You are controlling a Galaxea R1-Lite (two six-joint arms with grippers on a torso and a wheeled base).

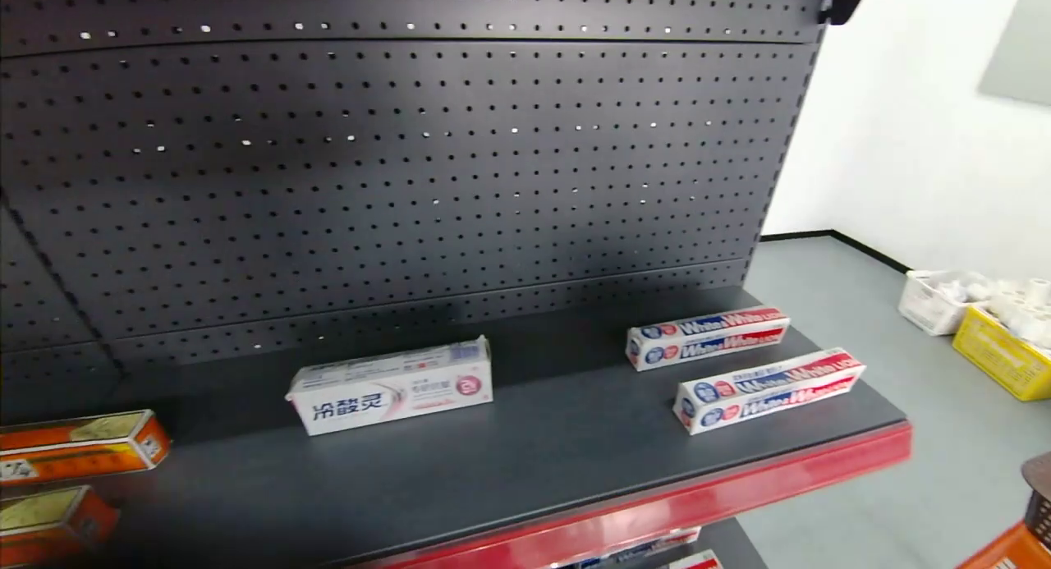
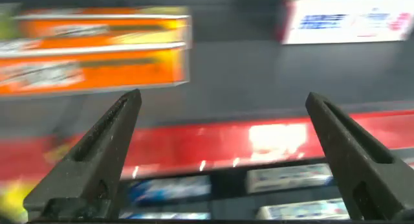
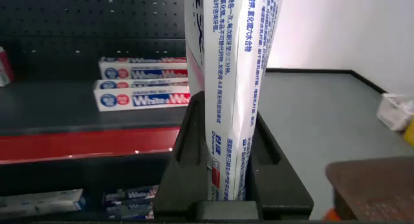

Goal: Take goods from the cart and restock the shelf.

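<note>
Shelf (image 1: pixel 525 462): a dark grey board with a red front edge, backed by a black perforated panel.
White box (image 1: pixel 392 386): a long toothpaste carton, laid on its long side left of the middle, with its printed face turned forward.
Rear striped box (image 1: pixel 706 337): red, white and blue, laid flat near the back at the right end.
Front striped box (image 1: pixel 768 388): the same kind, set parallel and closer to the front edge, apart from the rear one.
Orange boxes (image 1: pixel 78 444): laid flat at the shelf's far left, with the nearer orange box (image 1: pixel 49 524) just in front.
Held box (image 3: pixel 226 68): white with blue print, kept upright, its lower end clamped in the right hand (image 3: pixel 224 117).
Lower-tier boxes (image 2: pixel 288 177): blue and white cartons, laid lengthwise beneath the red edge.
</note>
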